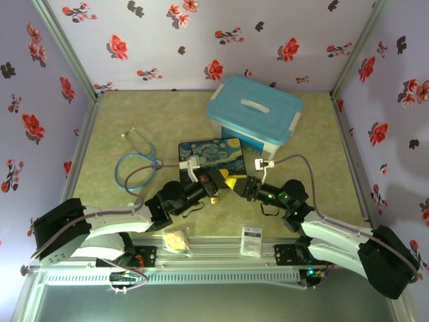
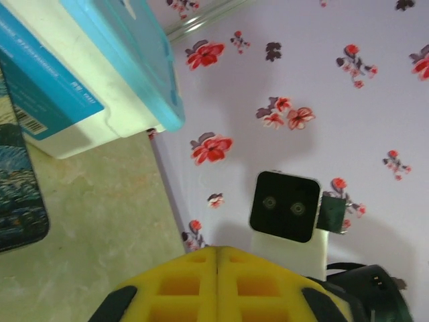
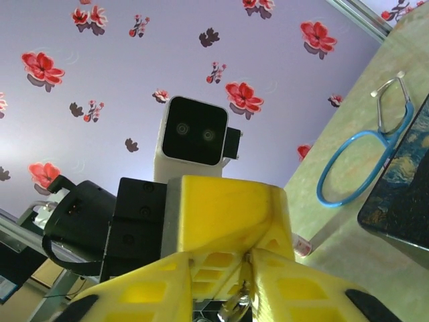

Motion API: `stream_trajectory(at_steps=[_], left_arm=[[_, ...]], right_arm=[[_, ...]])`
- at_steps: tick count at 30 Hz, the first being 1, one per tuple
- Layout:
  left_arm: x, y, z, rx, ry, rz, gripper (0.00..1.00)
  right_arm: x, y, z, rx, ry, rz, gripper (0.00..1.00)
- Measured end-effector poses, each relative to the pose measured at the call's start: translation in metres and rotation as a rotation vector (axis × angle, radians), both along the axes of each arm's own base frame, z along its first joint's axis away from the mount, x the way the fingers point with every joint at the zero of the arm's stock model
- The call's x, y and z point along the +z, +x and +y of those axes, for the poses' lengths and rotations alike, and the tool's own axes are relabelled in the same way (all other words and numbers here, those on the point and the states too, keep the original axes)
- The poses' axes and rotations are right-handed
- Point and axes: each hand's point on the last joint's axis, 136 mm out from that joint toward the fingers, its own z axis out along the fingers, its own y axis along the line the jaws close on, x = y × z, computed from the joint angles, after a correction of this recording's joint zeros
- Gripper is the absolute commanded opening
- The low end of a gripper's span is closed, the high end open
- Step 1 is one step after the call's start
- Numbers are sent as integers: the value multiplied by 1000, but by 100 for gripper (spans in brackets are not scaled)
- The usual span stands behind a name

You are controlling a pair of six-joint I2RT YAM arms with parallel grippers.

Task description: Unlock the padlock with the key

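A: Two things needed: jaw status, padlock location.
B: Left gripper: yellow fingers pressed flat together, nothing visible between. Right gripper: still partly open, closing, with a thin silvery metal piece between its fingers; cannot tell what it is.
A: And the padlock?
B: Small brass-gold blob, lower centre of top view, just below left gripper tip, off near edge of painted mat. Resting or hanging, cannot tell. Blue-lidded box further up, right of centre.
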Motion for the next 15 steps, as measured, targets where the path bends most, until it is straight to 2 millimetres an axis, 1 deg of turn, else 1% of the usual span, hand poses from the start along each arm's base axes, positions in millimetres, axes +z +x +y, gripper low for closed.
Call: stream_trajectory(at_steps=[7, 15], left_arm=[[4, 0, 4, 11, -36, -12, 0], [5, 1, 2, 10, -55, -17, 0]], right_arm=[[0, 0, 0, 0, 0, 0, 26], [-1, 0, 2, 8, 3, -3, 19]])
